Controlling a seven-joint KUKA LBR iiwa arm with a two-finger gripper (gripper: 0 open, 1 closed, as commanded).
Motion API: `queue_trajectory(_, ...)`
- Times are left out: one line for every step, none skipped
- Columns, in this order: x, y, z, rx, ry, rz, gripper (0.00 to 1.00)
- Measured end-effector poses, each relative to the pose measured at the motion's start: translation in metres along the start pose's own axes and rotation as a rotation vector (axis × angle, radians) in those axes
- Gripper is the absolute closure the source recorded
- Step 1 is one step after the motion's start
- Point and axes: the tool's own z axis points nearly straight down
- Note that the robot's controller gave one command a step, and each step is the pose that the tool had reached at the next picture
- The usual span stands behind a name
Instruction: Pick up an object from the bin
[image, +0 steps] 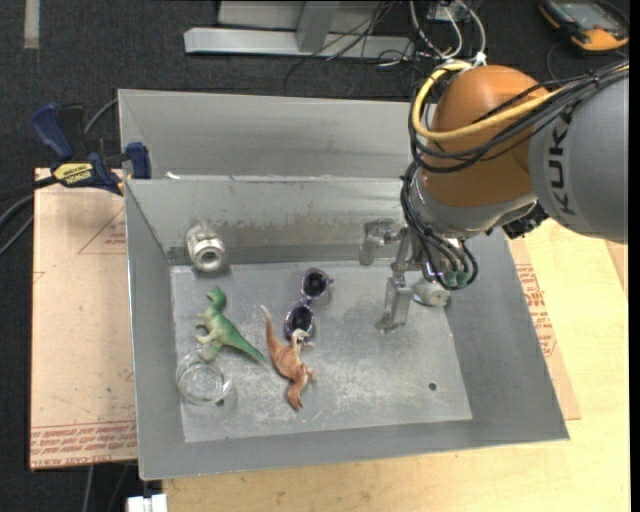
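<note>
My gripper hangs over the right middle of the bin, just above the bare floor. Its two metal fingers stand apart, open, with nothing between them. Nearest to it, a little to the left, lies a pair of purple sunglasses. Below the sunglasses lies an orange toy dinosaur, its head pointing away from them. None of these touches the gripper.
Further left lie a green toy dinosaur and a clear glass cup in the front left corner. A small metal cylinder rests against the back wall at the left. The arm with its orange dome reaches in from the right.
</note>
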Motion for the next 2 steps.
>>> queue_trajectory(-0.001,0.0,-0.005,0.0,-0.008,0.001,0.0)
queue_trajectory(-0.036,0.019,0.088,-0.001,-0.009,-0.032,0.0)
